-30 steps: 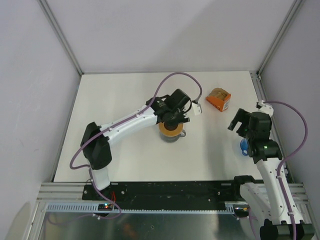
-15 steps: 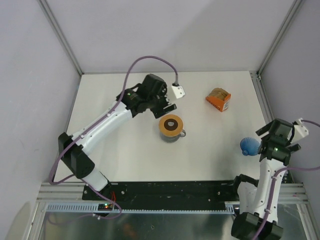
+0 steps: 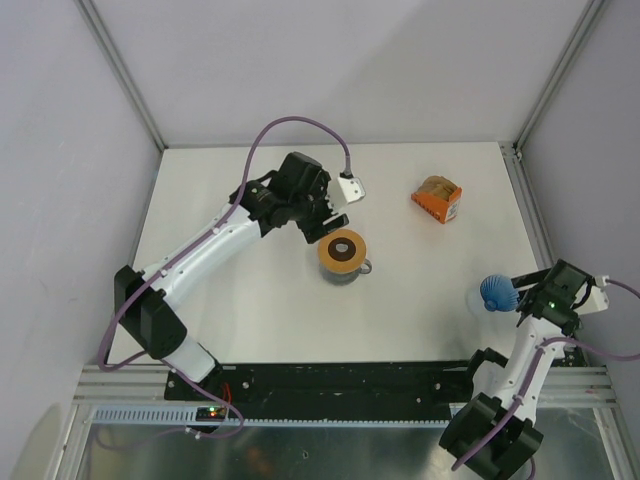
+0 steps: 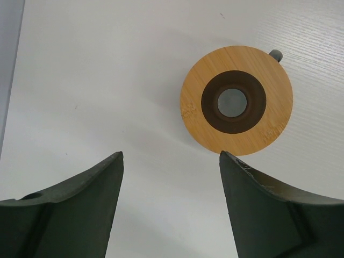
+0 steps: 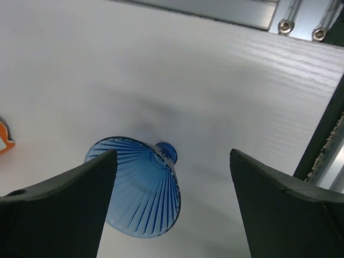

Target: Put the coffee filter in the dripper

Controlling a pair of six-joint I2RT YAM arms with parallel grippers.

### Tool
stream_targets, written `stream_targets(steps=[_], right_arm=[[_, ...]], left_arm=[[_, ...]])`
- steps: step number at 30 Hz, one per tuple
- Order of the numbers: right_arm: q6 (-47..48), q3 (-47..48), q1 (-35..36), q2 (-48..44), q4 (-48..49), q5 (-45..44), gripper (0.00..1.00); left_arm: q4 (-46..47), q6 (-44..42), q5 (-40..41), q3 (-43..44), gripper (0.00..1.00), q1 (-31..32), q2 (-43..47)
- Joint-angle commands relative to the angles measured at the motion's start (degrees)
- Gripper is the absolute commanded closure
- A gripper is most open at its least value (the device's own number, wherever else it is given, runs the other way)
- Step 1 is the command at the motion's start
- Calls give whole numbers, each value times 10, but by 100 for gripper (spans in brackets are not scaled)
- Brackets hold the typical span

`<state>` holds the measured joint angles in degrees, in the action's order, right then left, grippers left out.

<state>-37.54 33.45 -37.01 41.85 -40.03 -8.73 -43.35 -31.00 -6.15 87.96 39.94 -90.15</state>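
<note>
The dripper [image 3: 497, 292] is a blue ribbed cone lying on its side at the table's right edge. In the right wrist view the dripper [image 5: 145, 191] lies below my open right gripper [image 5: 172, 152], its left side behind the left finger. From above, the right gripper [image 3: 522, 300] sits just right of the cone and holds nothing. My left gripper [image 3: 322, 228] hovers open and empty just up-left of a grey mug [image 3: 365, 267] topped by a bamboo ring [image 4: 236, 100]. The left gripper [image 4: 170, 153] has only bare table between its fingers. The coffee filter is in the orange box at the back right.
An orange box [image 3: 437, 198] holding a brown stack stands at the back right; its corner [image 5: 4, 141] shows in the right wrist view. The mug's handle [image 4: 276, 54] pokes out beyond the ring. A metal frame post [image 3: 518, 155] and the table's right edge lie near the right arm.
The left arm rose off the ringed mug and drew back up-left. The right arm swung back toward the near right, uncovering the dripper lying on the table.
</note>
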Motion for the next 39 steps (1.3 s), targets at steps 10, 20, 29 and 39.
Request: stream_targets(steps=[10,20,29,39], right_arm=[[-18,-51,-6,-28,50,76,18],[-39,-88,-6,-36,61,100,33],[-4,-94,-6,-48,91,135,97],[39,-91,20,-33,130,217,100]], left_arm=[[15,7,7,13,23,-3,12],[16,-2,12,9,23,-4,10],[18,-2,11,9,23,-8,9],[20,2,8,3,23,-14,10]])
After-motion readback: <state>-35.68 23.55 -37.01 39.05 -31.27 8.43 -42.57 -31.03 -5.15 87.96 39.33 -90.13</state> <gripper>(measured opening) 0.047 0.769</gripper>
